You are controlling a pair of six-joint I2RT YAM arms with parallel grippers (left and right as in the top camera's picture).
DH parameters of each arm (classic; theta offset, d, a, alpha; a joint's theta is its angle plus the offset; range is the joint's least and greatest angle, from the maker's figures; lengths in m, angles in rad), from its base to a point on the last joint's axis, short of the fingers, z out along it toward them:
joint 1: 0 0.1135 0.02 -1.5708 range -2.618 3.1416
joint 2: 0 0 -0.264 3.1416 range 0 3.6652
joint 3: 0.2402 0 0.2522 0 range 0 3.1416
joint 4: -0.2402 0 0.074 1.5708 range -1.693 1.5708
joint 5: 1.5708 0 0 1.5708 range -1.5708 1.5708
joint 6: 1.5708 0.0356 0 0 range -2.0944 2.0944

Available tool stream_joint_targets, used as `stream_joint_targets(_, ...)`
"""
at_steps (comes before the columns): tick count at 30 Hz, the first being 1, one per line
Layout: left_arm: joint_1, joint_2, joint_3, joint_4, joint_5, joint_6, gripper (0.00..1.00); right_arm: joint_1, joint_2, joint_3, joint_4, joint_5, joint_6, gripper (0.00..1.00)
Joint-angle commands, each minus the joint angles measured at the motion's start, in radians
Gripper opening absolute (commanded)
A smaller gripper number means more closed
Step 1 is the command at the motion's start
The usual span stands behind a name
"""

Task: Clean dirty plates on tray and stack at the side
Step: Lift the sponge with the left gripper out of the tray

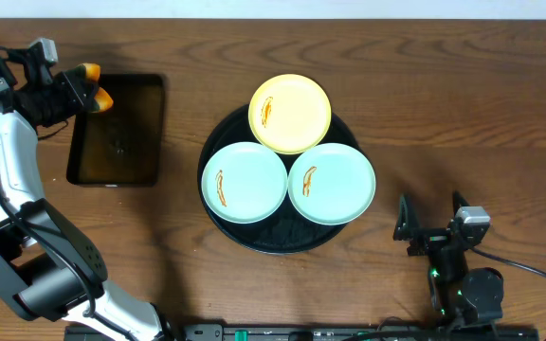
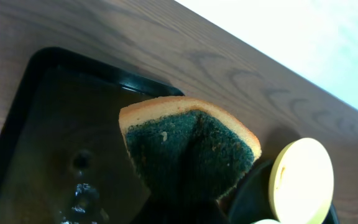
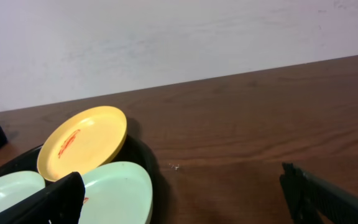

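On the round black tray [image 1: 271, 242] lie three plates, each with an orange-brown smear. The pale yellow plate [image 1: 290, 113] is at the back. Two mint plates [image 1: 245, 182] [image 1: 332, 182] sit in front of it. My left gripper [image 1: 81, 91] hovers at the far left over a small rectangular tray, shut on a sponge [image 2: 188, 146] with a yellow back and a dark green scouring face. My right gripper [image 1: 431, 220] stands open to the right of the round tray, well above the table. Its fingers [image 3: 61, 199] frame bare wood, with the nearest mint plate [image 3: 114, 190] beside its left finger.
The rectangular black tray [image 1: 117, 131] at the left holds a shallow film of water [image 2: 82, 193]. The table is brown wood, with a pale wall behind its far edge. The left arm's base stands at the front left corner.
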Motion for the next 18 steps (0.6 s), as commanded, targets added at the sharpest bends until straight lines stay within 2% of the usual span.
stream_joint_targets(1, -0.002, 0.010, -0.001, 0.009, -0.009, 0.106, 0.07, -0.011, -0.001, -0.001, -0.003, 0.000, -0.014, 0.99)
stream_joint_targets(10, -0.002, 0.011, -0.001, 0.119, -0.008, 0.124, 0.07, -0.011, -0.001, -0.001, -0.003, -0.001, -0.014, 0.99)
stream_joint_targets(16, -0.006, 0.011, -0.001, 0.164, 0.000, 0.085, 0.07, -0.011, -0.001, -0.001, -0.003, -0.001, -0.014, 0.99)
stream_joint_targets(18, -0.006, 0.011, -0.001, 0.195, 0.001, 0.018, 0.07, -0.011, -0.001, -0.001, -0.003, 0.000, -0.014, 0.99)
